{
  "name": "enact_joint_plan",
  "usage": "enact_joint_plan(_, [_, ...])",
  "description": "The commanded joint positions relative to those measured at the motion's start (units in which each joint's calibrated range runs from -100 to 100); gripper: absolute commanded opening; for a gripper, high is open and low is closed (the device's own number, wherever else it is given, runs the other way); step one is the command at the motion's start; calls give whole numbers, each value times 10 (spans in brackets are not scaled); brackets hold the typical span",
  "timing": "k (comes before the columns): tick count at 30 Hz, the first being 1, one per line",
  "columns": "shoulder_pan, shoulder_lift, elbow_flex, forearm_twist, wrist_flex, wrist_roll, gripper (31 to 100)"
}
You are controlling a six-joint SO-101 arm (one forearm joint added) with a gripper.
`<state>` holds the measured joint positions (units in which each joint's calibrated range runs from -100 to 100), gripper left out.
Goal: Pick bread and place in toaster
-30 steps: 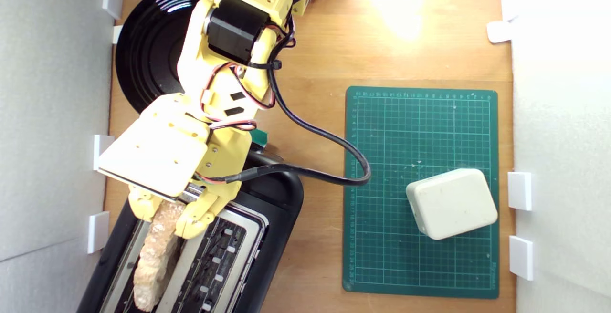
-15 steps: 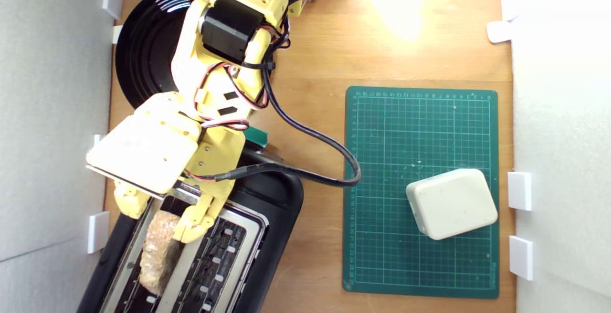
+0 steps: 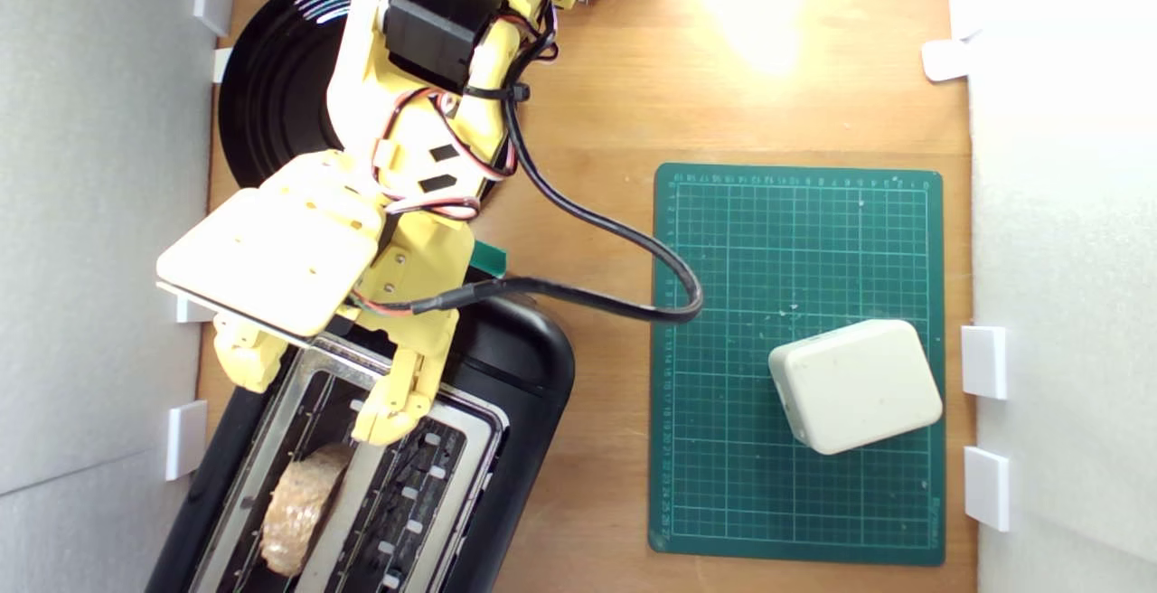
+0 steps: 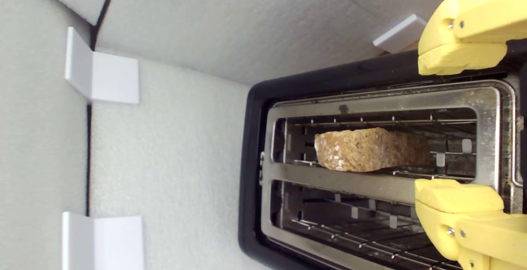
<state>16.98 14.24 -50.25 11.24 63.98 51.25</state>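
Your hand hangs wide open, empty; bread in toaster slot looks light, crumbly, so leave it there.

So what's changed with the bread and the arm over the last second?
The gripper let go of the bread, which dropped deeper into the toaster slot nearer the exterior view's left. The fingers opened and the arm pulled back toward that view's top. The white block, green mat and black plate stayed put.

Golden-brown bread, black and silver toaster, green gridded mat.
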Motion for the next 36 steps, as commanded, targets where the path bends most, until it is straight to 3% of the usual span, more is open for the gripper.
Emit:
enact_joint_plan(1, [-6,-60,-8,-6,-6,2,914])
enact_joint_plan(6, [-17,-84,-6,-7,-6,-1,913])
enact_joint_plan(10, [-17,-134,-3,-42,-6,-19,913])
enact_joint_plan(16, [-67,-180,5,-63,-6,-91,913])
enact_joint_plan(21, [-124,-207,12,-56,-6,-172,912])
enact_joint_plan(22, [-144,-216,14,-56,-6,-211,912])
enact_joint_plan(30, [-184,-240,15,-55,-4,-390,912])
enact_joint_plan(33, [-213,-241,26,-30,-4,-434,912])
enact_joint_plan(34, [-248,-241,42,7,-2,-443,912])
enact_joint_plan(36, [-283,-253,74,38,-2,-444,912])
